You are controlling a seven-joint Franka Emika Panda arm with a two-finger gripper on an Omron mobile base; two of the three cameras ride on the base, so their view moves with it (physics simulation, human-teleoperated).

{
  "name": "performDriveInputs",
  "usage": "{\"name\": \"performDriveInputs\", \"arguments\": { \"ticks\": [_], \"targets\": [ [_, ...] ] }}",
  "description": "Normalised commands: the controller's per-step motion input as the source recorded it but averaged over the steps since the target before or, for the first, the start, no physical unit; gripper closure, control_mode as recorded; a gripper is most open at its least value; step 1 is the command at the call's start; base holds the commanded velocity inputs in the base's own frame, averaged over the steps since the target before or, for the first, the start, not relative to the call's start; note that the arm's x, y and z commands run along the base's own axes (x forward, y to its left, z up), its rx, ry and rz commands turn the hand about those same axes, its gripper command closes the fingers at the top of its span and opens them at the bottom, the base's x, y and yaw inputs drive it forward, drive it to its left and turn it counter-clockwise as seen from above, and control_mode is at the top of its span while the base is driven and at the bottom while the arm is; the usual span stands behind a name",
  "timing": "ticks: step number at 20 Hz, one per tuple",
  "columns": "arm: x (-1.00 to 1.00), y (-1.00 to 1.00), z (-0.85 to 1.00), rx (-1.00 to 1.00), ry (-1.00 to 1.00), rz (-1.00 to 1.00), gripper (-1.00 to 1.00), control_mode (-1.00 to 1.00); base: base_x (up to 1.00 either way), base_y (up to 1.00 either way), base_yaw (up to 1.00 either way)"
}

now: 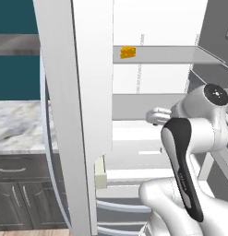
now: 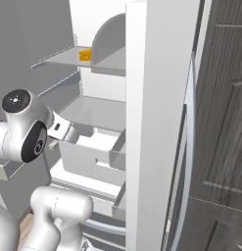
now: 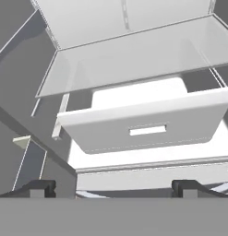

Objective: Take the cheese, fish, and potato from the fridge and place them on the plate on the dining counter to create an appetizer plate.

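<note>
The fridge (image 1: 87, 92) stands open with its white interior showing. An orange-yellow cheese (image 1: 128, 52) wedge lies on an upper shelf, and from the right side the cheese (image 2: 85, 55) sits near that shelf's back left. My gripper (image 3: 114, 188) is open with nothing between its fingers. It reaches into the fridge well below the cheese and faces a white drawer (image 3: 147, 122) under a glass shelf (image 3: 134, 60). The fish, the potato, the plate and the dining counter are out of view.
The open fridge door (image 1: 74, 138) stands close on the left and the other door (image 2: 157, 122) close on the right. A marble-topped cabinet (image 1: 18, 124) with dark fronts lies left of the fridge. A dark panel (image 2: 220, 122) is at the far right.
</note>
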Motion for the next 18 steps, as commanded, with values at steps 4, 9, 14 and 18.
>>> {"name": "performDriveInputs", "arguments": {
  "ticks": [4, 9, 14, 18],
  "targets": [
    [0.0, 0.0, 0.73, -0.07, -0.04, 0.05, -1.0, -1.0, 0.0, 0.0, 0.0],
    [0.09, 0.09, 0.65, -0.09, -0.01, 0.01, -1.0, -1.0, 0.0, 0.0, 0.0],
    [0.14, 0.0, 0.43, -0.02, -0.01, 0.0, -1.0, -1.0, 0.0, 0.0, 0.0],
    [0.24, 0.0, 0.25, 0.0, -0.05, 0.0, -1.0, -1.0, 0.0, 0.0, 0.0]
  ]
}}
